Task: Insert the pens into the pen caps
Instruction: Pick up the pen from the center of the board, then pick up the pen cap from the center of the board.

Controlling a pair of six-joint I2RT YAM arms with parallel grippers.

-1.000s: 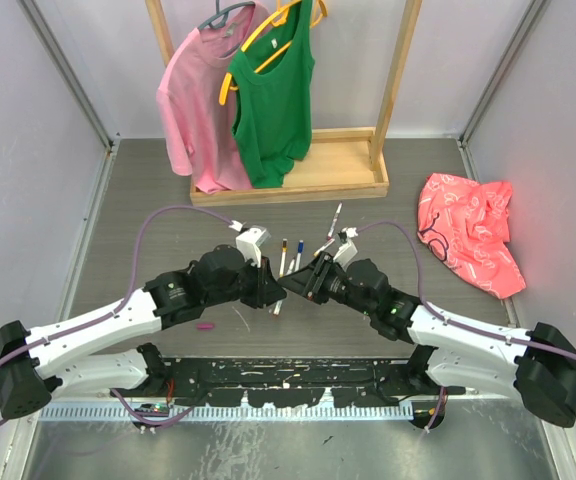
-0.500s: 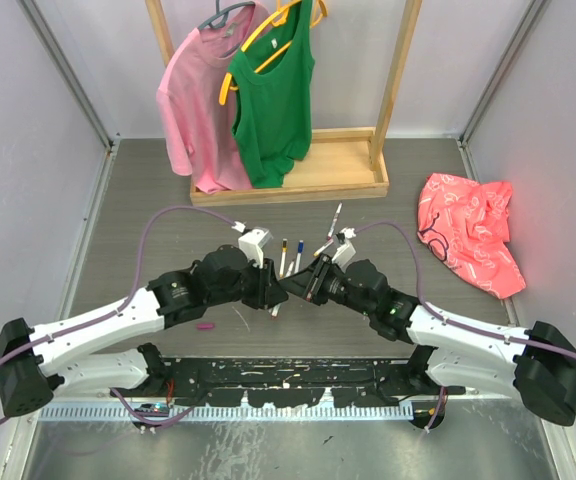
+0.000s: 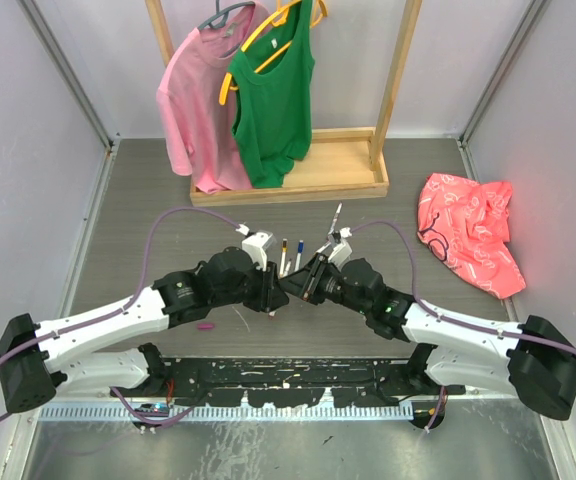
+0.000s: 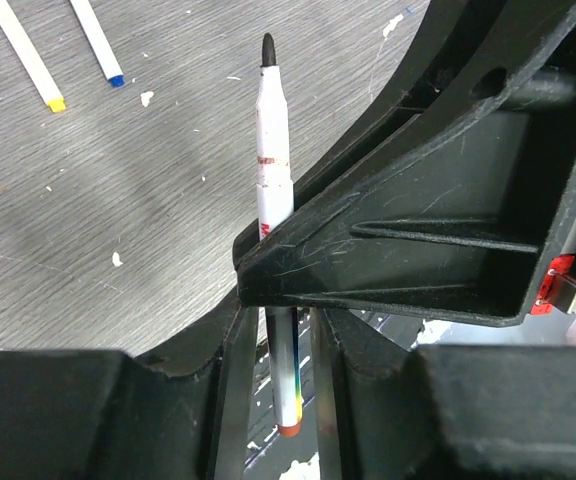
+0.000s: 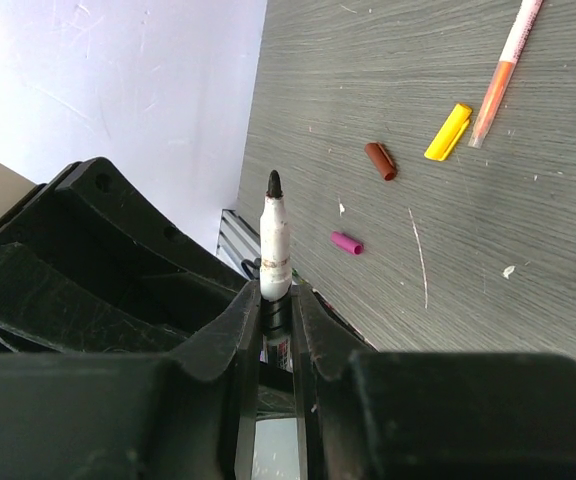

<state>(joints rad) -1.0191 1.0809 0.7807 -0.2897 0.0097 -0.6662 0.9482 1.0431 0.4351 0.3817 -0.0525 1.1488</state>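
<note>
A white pen (image 4: 273, 150) with a black tip stands between both grippers, which meet at the table's middle. My right gripper (image 5: 275, 300) is shut on its barrel, and the tip (image 5: 274, 183) sticks out past the fingers. My left gripper (image 4: 278, 340) is open. Its fingers (image 4: 236, 370) stand on each side of the pen's orange end (image 4: 288, 428) with gaps showing. In the top view the left gripper (image 3: 276, 288) and right gripper (image 3: 296, 285) touch. Brown (image 5: 379, 160), yellow (image 5: 448, 132) and magenta (image 5: 346, 243) caps lie on the table.
Loose pens (image 3: 290, 254) lie just beyond the grippers, one (image 3: 337, 215) farther back and an orange one (image 5: 503, 75) by the yellow cap. A wooden clothes rack (image 3: 288, 180) with pink and green tops stands at the back. A red cloth (image 3: 471, 232) lies at the right.
Both grippers stay together at the middle and have hardly moved. The pen stays between them.
</note>
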